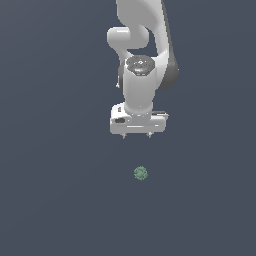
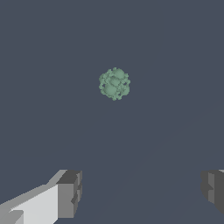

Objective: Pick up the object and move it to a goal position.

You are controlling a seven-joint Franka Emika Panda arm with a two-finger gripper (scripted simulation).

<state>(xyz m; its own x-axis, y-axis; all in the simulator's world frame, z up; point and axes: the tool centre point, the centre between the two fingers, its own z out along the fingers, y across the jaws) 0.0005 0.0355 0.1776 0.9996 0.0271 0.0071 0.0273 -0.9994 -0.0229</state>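
Object: the ball, small, roundish, bumpy, mottled green, resting on the plain dark table; in the exterior view it sits below the arm's hand and slightly toward the exterior view's right of the hand's centre.

Claw: the claw is spread wide, both fingers standing apart with nothing between them; it is clear of the ball and does not touch it.

Relation: ball apart from the claw, not between the fingers (the wrist view shows it ahead of the fingertips, not in the gap).

Handling, judged: likely light, given how much smaller it is than the claw's width. The knobbly surface should give the pads some purchase, but the round form may roll or squirt out under an off-centre squeeze. Stiffness and fragility cannot be told from these renders.

Where to take hold, judged: across the widest middle, fingers on opposite sides, ball centred in the gap.

Containers: none in view; no goal marker visible either.

Task state, judged: approach stage; pick-up not yet made.
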